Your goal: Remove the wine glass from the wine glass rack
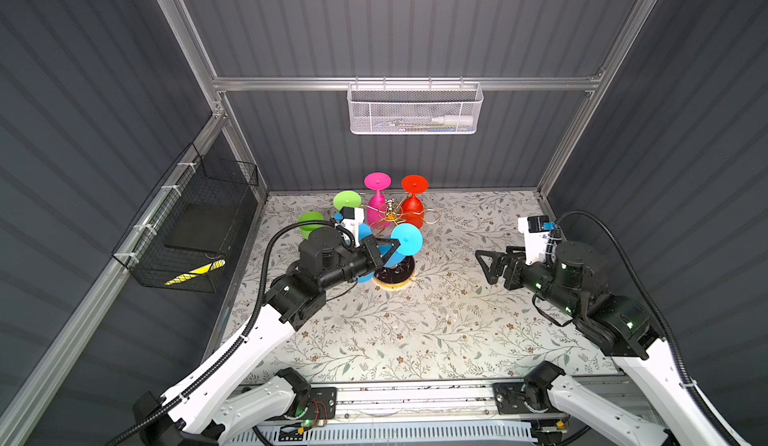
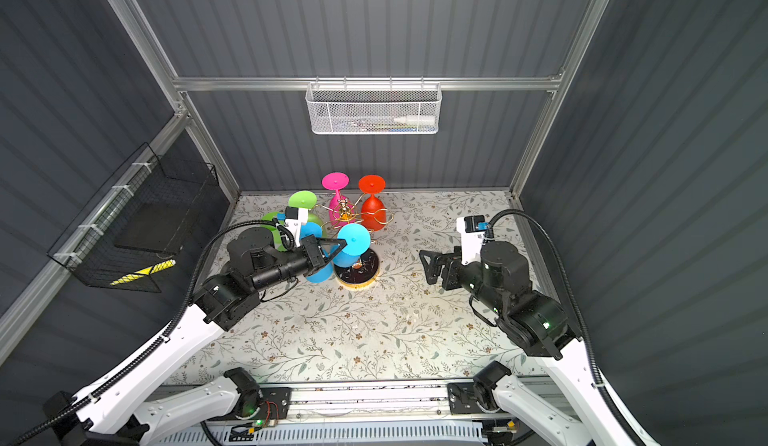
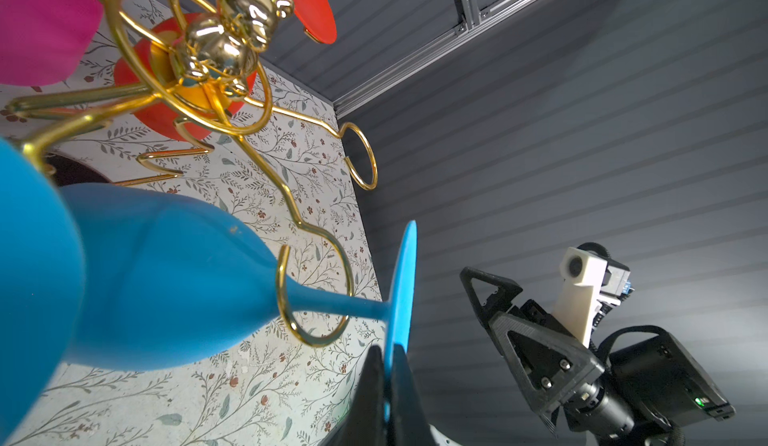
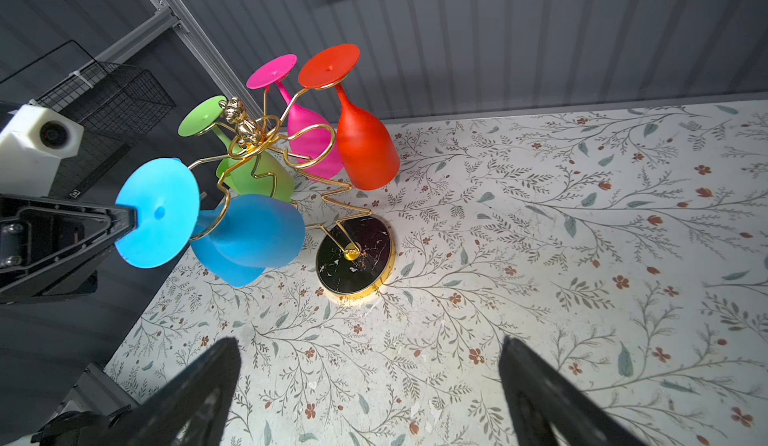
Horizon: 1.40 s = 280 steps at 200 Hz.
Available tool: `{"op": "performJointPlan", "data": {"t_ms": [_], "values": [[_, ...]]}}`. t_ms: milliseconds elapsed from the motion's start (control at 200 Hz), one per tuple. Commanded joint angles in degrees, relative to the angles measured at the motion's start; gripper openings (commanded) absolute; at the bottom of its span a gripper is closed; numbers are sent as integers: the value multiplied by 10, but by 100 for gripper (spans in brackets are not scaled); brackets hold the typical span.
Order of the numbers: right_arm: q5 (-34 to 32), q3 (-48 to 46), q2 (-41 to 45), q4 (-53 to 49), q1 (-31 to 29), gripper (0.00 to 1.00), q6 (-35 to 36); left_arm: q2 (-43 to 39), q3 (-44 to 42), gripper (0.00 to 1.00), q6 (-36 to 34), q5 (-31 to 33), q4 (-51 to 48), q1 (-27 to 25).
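Stereo pair high overhead, downward; both wrist views close on the wine glass rack (image 4: 361, 273)

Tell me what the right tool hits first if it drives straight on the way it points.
Most likely the glass rack, around mid height among the hanging glasses; only bare table lies between.

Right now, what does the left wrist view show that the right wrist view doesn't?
Only the left wrist view: the thin stem of the matte blue wine glass passing through a gold wire ring. Only the right wrist view: the round black marbled base, the green frosted glass. Both: the left gripper shut on that blue glass's foot disc, plus the red glass and the open right gripper.
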<state>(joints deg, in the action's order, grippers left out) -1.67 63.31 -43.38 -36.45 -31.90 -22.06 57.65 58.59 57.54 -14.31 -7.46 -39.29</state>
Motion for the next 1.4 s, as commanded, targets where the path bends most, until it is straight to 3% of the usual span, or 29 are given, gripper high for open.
{"op": "performJointPlan", "data": {"t_ms": [0,1396], "values": [[2,-3,6,2,2,99,-3,-18,-9,0,12,24,35,1],[-13,-8,10,-4,4,99,13,14,-25,0,58,110,60,1]]}}
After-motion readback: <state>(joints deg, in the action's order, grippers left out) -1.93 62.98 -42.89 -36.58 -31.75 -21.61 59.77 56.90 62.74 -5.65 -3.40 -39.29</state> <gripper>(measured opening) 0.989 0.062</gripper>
